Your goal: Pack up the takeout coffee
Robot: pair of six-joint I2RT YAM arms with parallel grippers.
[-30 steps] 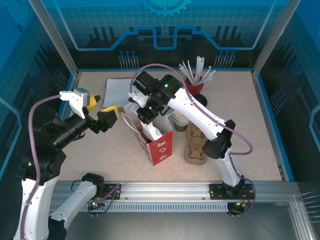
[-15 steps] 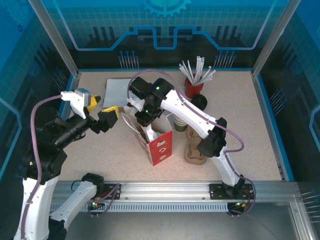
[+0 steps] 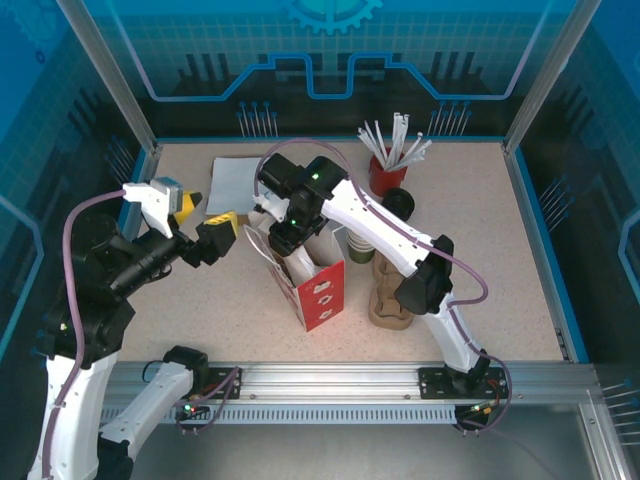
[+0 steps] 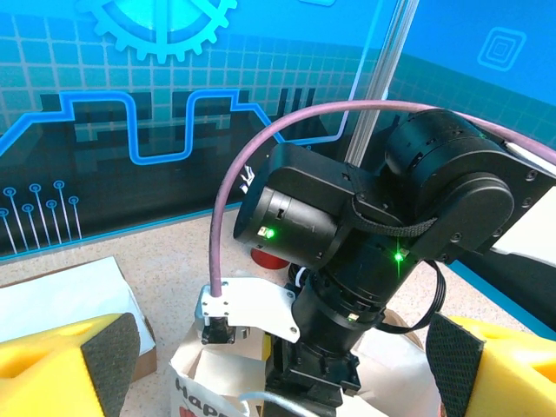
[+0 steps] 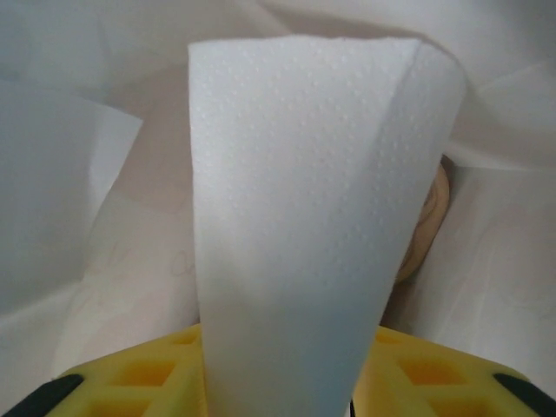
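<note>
My right gripper (image 5: 287, 387) is down inside the red paper bag (image 3: 325, 295), its yellow fingers (image 5: 130, 382) on either side of a white napkin (image 5: 304, 174) that stands upright between them. Whether they are pinching the napkin or have let go of it, I cannot tell. The wrist camera looks along the napkin at the bag's pale inner walls close around it.

Where the coffee cup sits I cannot say for sure. A rounded tan edge (image 5: 432, 228) peeks out from behind the napkin, low in the bag, and that may be its top.

I judge the step in hand to be leaving the napkin in the bag. To do it well I would spread the fingers fully before lifting, so the paper does not ride up with them. Then I would come straight up through the mouth of the bag, keeping the wrist off its walls, since a light bag will tip or drag easily.

Just beside the bag, on the far right of it, stand a stack of cups (image 3: 361, 243) and a brown cup carrier (image 3: 390, 295), so I would not swing that way.

My left gripper (image 3: 205, 212) hangs spread wide and empty, just left of the bag and not touching it. It is too high to steady the rim if the bag shifts.
</note>
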